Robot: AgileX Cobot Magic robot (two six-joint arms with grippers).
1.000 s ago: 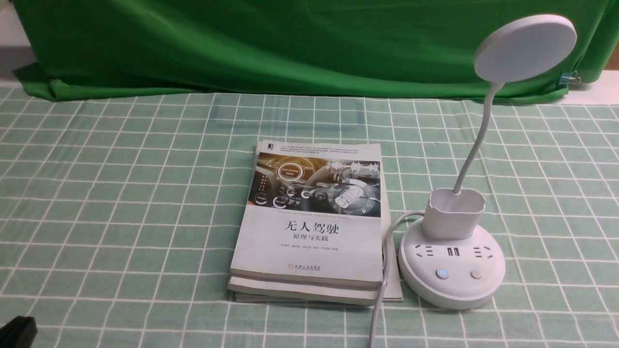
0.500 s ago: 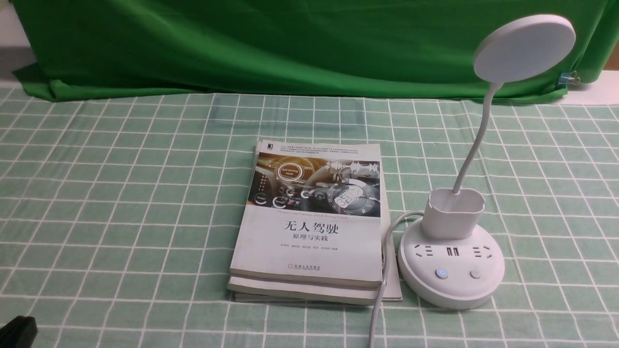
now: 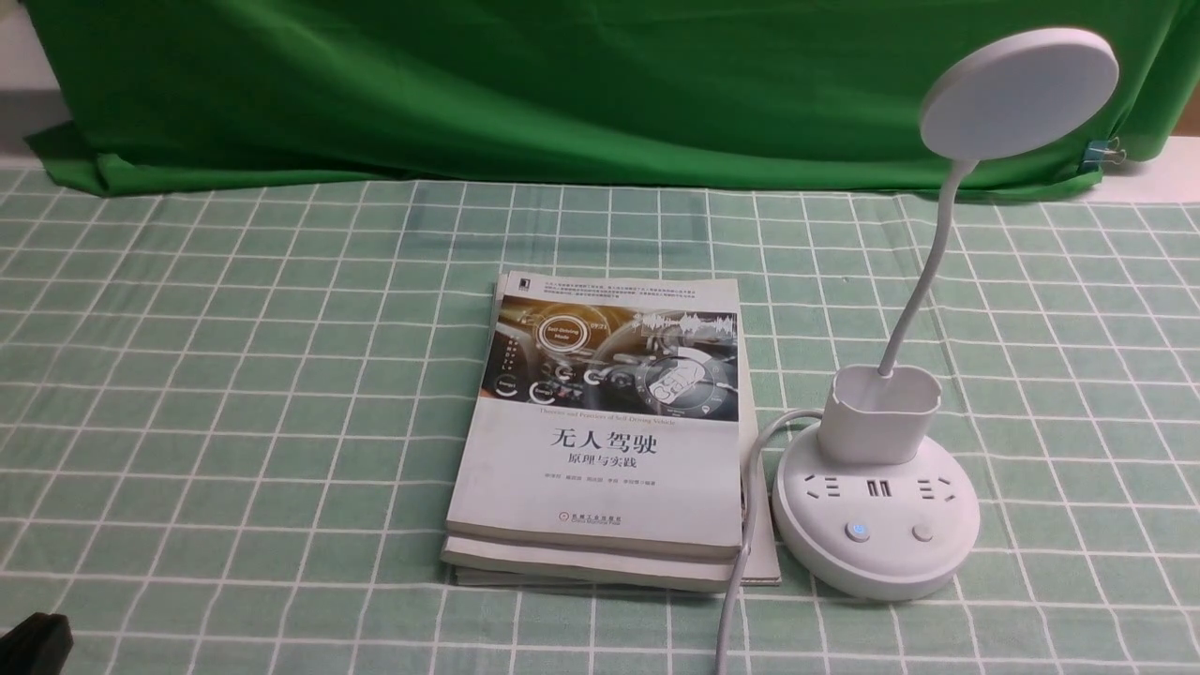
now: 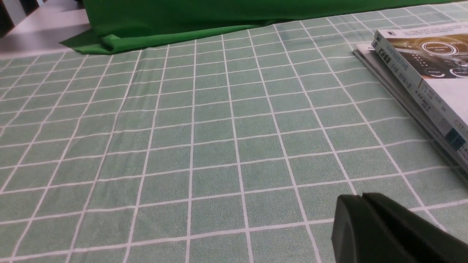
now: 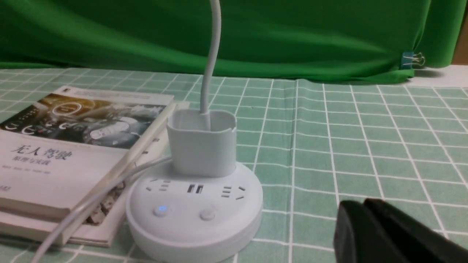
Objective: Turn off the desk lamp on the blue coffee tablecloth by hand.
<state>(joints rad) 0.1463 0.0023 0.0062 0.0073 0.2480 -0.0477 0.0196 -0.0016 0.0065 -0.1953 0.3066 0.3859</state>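
The white desk lamp (image 3: 877, 506) stands on the pale green checked tablecloth (image 3: 234, 375) at the right. Its round base (image 5: 193, 212) carries sockets, a button lit blue (image 3: 857, 532) and a plain button (image 3: 923, 533). Its disc head (image 3: 1020, 92) sits high on the thin neck, and the head does not look lit. My right gripper (image 5: 362, 204) is shut and empty, high over the cloth to the side of the base, apart from it. My left gripper (image 4: 362, 197) is shut and empty over the cloth, far from the lamp; a black piece of it shows in the front view (image 3: 36, 642).
A stack of books (image 3: 605, 431) lies just left of the lamp base, with the lamp's white cable (image 3: 741, 562) running along its right edge to the near side. A dark green backdrop cloth (image 3: 562, 84) hangs at the back.
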